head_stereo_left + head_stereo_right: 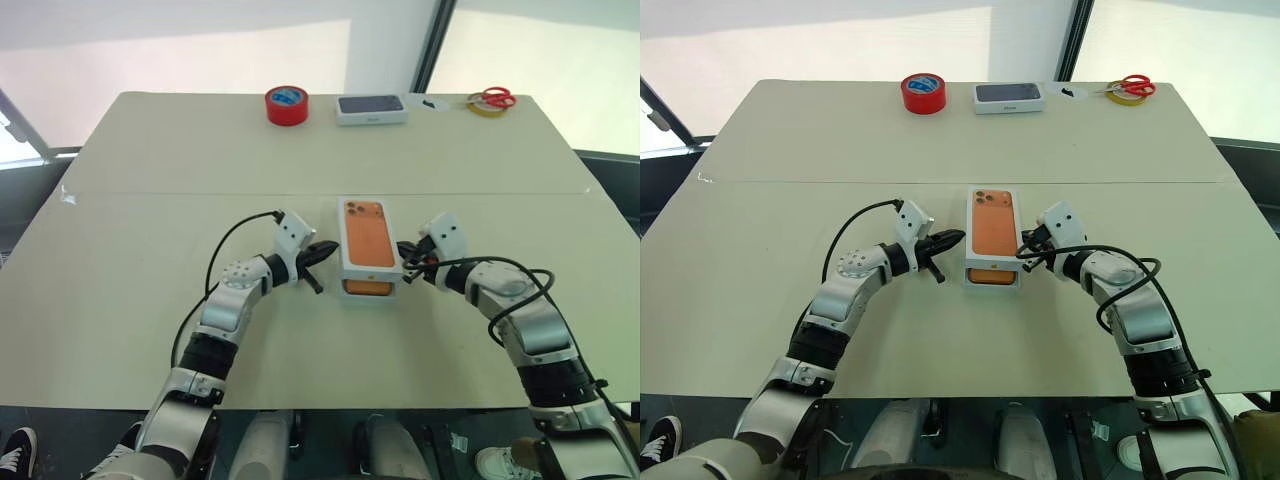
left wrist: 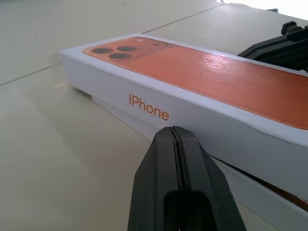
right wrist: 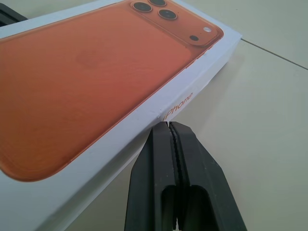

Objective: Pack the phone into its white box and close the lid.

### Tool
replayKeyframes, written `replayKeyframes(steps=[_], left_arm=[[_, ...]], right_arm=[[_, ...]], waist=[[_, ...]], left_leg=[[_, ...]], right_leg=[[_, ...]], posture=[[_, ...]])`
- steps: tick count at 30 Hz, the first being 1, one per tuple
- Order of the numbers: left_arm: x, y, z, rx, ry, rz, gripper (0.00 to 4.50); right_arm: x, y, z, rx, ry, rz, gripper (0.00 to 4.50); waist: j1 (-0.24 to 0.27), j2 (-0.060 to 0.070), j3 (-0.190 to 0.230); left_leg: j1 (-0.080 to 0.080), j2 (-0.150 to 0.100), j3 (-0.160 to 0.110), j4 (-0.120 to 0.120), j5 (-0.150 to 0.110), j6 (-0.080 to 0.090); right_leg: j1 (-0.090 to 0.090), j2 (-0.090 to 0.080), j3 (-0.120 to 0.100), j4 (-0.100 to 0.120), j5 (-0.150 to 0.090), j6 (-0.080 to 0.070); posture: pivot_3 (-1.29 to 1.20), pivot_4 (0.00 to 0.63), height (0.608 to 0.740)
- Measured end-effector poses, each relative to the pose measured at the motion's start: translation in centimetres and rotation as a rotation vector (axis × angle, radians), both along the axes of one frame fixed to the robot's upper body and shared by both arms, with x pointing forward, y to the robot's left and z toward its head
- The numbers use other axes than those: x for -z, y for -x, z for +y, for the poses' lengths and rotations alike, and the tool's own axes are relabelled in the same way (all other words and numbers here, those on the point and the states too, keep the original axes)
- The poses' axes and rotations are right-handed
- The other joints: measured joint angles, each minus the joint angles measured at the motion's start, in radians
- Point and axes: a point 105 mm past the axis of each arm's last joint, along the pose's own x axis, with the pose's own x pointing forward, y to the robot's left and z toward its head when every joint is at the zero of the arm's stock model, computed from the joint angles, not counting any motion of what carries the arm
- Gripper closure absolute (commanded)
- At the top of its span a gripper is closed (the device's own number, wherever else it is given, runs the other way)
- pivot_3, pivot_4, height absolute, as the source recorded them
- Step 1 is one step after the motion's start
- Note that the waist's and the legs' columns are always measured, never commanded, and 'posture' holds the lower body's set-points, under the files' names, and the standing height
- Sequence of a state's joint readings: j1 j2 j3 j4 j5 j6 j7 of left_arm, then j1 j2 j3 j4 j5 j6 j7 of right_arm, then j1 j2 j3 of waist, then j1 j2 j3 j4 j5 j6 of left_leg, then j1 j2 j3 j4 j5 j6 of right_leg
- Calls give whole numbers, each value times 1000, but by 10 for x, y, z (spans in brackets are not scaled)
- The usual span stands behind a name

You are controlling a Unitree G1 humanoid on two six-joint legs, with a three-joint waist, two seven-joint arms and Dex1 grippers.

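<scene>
We see the lid (image 1: pixel 368 236) sitting on the white box (image 1: pixel 369 288) mid-bench (image 1: pixel 120 300), not fully down. Our left pincer (image 1: pixel 322 252) and right pincer (image 1: pixel 406 251) flank it, both pinched closed and empty.

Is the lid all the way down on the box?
Not quite. The lid sits on the box, but its near end rides high, leaving a gap.

Light: bright daylight from the windows beyond the tabletop (image 1: pixel 150 150)
Shadows: soft, faint
Glare: sheen on the lid (image 2: pixel 231 77)
Focus: near claw fingers slightly soft
</scene>
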State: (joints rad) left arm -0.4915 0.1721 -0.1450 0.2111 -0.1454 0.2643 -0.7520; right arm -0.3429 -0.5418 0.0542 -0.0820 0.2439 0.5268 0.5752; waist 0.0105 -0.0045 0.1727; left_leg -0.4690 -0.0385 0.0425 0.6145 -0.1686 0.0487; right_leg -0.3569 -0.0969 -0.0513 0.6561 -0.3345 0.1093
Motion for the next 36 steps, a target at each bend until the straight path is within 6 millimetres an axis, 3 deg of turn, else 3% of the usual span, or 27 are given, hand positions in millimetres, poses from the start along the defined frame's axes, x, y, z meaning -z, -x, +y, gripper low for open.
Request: replayKeyframes(steps=[9,26,31,34,36], left_arm=[[1,18,2,49,-8,22,4500],[9,27,21,43,-19,66,4500],[-15,11,40,-47,87,49,4500],[-43,-1,33,-50,183,4,4500],[-66,-10,20,-34,246,-33,4500]], right_arm=[[2,13,0,-37,31,21,4457],[20,32,4,-140,166,54,4457],[16,26,-11,-123,195,32,4457],[3,14,-26,-96,215,-11,4457],[-18,4,-30,-79,176,-70,4457]], waist=[[2,0,0],[0,0,0],[4,0,0],[5,0,0],[5,0,0]], left_leg=[[1,0,0,0,-1,2],[6,0,0,-1,-4,5],[6,0,0,0,-4,5],[6,-1,0,1,-3,5],[6,-1,0,1,-1,1]], right_leg=[[1,0,0,0,0,0],[1,0,1,0,0,0],[2,0,1,0,0,0],[3,-1,0,0,0,0],[5,0,0,0,0,0]], posture=[[0,150,735],[0,150,735],[0,150,735],[0,150,735],[0,150,735]])
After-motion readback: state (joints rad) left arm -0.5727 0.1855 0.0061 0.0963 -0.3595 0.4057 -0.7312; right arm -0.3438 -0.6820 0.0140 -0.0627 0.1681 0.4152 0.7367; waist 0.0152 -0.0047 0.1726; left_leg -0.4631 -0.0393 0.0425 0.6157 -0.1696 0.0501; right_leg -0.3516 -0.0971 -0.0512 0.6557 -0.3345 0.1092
